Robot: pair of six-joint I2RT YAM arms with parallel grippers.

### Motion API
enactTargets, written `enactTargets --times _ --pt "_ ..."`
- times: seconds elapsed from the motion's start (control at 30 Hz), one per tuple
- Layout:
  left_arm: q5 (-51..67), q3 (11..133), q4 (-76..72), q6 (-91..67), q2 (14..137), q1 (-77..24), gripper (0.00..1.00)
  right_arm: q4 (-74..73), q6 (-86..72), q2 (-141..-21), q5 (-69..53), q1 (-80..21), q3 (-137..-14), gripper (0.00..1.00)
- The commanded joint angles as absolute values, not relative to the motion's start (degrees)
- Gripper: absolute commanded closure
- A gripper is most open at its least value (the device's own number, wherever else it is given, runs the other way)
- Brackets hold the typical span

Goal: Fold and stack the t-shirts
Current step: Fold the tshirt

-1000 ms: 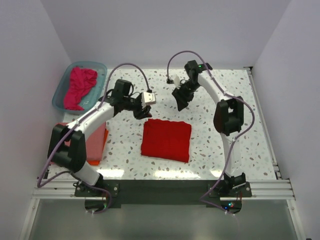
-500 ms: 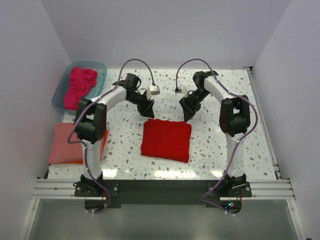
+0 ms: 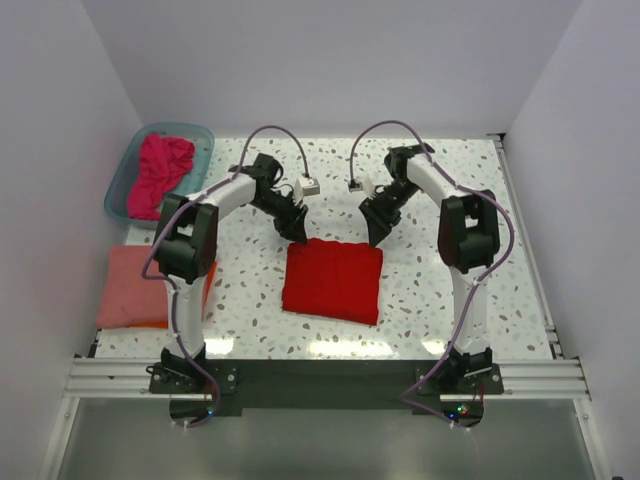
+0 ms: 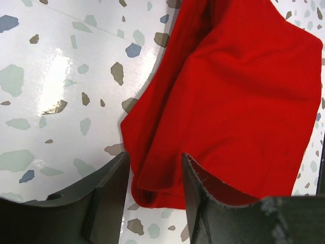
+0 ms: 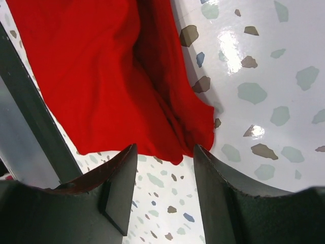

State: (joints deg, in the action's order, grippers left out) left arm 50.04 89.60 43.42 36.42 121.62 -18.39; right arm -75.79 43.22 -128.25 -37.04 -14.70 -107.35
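On the speckled white terrazzo table (image 3: pixel 450 290), my left gripper (image 3: pixel 297 233) hangs, jaws parted, over the far-left corner of the folded bright red cloth t-shirt (image 3: pixel 332 280) lying mid-table, and my right gripper (image 3: pixel 377 237) hangs likewise over its far-right corner.

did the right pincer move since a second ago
Yes. The right pincer has come toward the near edge of the table and slightly right, to the far right corner of the folded red t-shirt, which stayed put.
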Motion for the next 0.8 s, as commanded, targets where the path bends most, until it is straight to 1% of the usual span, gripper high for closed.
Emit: enactTargets --times 0.0,0.13,0.23,0.3,0.37,0.4,0.43,0.47,0.5,0.53,0.57,0.6,0.63,0.67,0.77 --pt "52.0 90.9 45.4 36.1 122.7 -17.9 0.51 -78.9 46.2 -128.8 -38.1 -15.0 -107.1 0.50" --pt "52.2 90.5 45.8 36.5 122.2 -17.8 0.69 -77.8 46.5 -128.5 -36.9 -15.3 -105.6 0.53" --pt "52.0 90.4 46.1 36.7 121.5 -17.1 0.74 -77.7 47.5 -128.6 -35.9 -15.6 -104.8 0.54" --pt "51.9 90.3 46.4 37.1 121.3 -16.8 0.74 -76.8 47.5 -128.3 -34.5 -15.8 -104.1 0.50" --pt "51.8 90.1 46.7 37.9 121.1 -16.8 0.76 -75.0 47.3 -127.7 -34.0 -15.8 -102.6 0.51" --pt "51.9 89.9 46.6 37.9 121.0 -16.8 0.78 -74.6 47.1 -127.6 -33.9 -15.8 -102.3 0.59" --pt "51.9 89.7 46.5 38.0 121.0 -16.7 0.81 -74.4 47.0 -127.5 -34.0 -15.9 -102.4 0.63" --pt "52.1 89.6 46.4 37.9 120.7 -16.7 0.83 -74.4 46.9 -127.4 -34.0 -15.8 -102.5 0.71" --pt "52.3 89.5 46.4 37.9 120.6 -16.7 0.85 -74.6 46.9 -127.2 -34.5 -15.8 -102.6 0.75" --pt "52.5 89.4 46.6 38.0 120.5 -16.7 0.89 -75.0 46.9 -127.0 -34.8 -15.9 -102.9 0.80" --pt "52.5 89.4 46.8 38.1 120.1 -16.7 0.92 -75.2 46.9 -126.4 -35.1 -15.8 -103.1 0.92" --pt "52.4 89.3 47.1 38.3 119.8 -16.7 0.94 -75.4 47.0 -125.8 -35.2 -15.8 -103.2 0.97" --pt "52.2 89.2 47.7 38.9 119.0 -16.4 0.99 -75.8 47.0 -125.3 -35.4 -15.8 -103.4 1.00" --pt "51.9 89.2 48.1 39.2 118.6 -16.2 1.00 -76.3 47.0 -124.8 -35.3 -15.9 -103.4 1.00" --pt "50.4 88.6 48.3 40.1 116.1 -14.6 1.00 -77.3 47.5 -122.2 -34.1 -15.7 -103.6 1.00"
